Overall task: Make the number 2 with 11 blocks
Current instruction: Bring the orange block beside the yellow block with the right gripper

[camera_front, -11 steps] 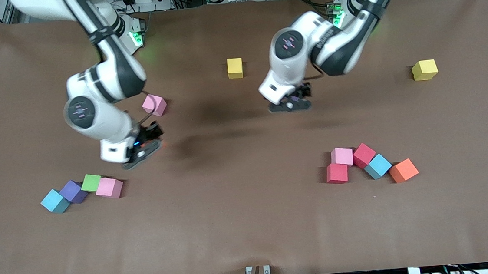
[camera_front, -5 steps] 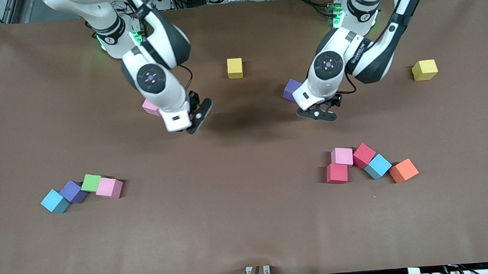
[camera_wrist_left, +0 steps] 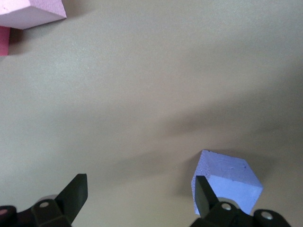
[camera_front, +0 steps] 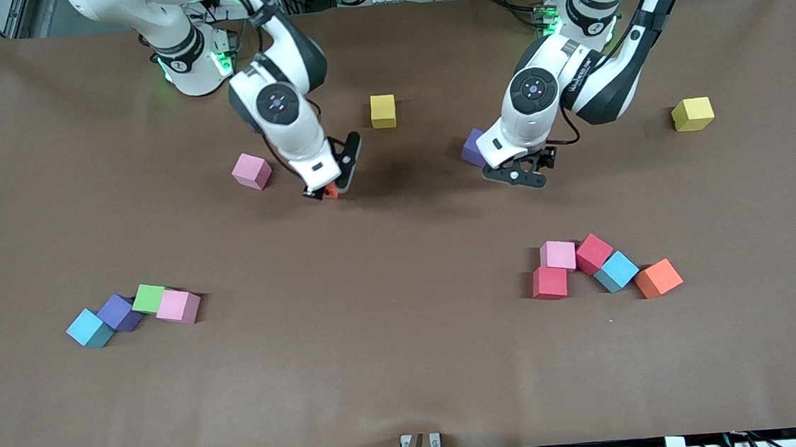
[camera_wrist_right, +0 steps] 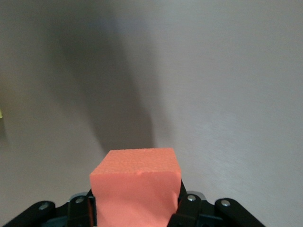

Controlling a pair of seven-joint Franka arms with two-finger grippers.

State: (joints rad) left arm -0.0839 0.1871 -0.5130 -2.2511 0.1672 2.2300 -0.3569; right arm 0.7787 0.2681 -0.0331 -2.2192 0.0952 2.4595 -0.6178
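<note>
My right gripper [camera_front: 329, 185] hangs over the table's middle, shut on an orange block [camera_front: 329, 193], which fills the space between its fingers in the right wrist view [camera_wrist_right: 136, 184]. My left gripper [camera_front: 518, 173] is open and high over bare table. A purple block [camera_front: 473, 148] lies just beside one of its fingers [camera_wrist_left: 203, 194] and shows in the left wrist view [camera_wrist_left: 227, 182]. The other blocks lie loose: a pink block [camera_front: 252, 171] and two yellow blocks [camera_front: 383, 111] [camera_front: 692, 114]. The number 2 is not in view.
Toward the left arm's end a cluster lies nearer the camera: pink [camera_front: 558, 255], two red [camera_front: 593, 252] [camera_front: 550, 282], light blue [camera_front: 615, 271] and orange [camera_front: 658, 278]. Toward the right arm's end lie light blue [camera_front: 89, 328], purple [camera_front: 119, 312], green [camera_front: 149, 298] and pink [camera_front: 178, 306].
The right gripper has swung from beside the green and pink group to over the table's middle, still shut. The left gripper has shifted off the purple block, which now shows beside it.
</note>
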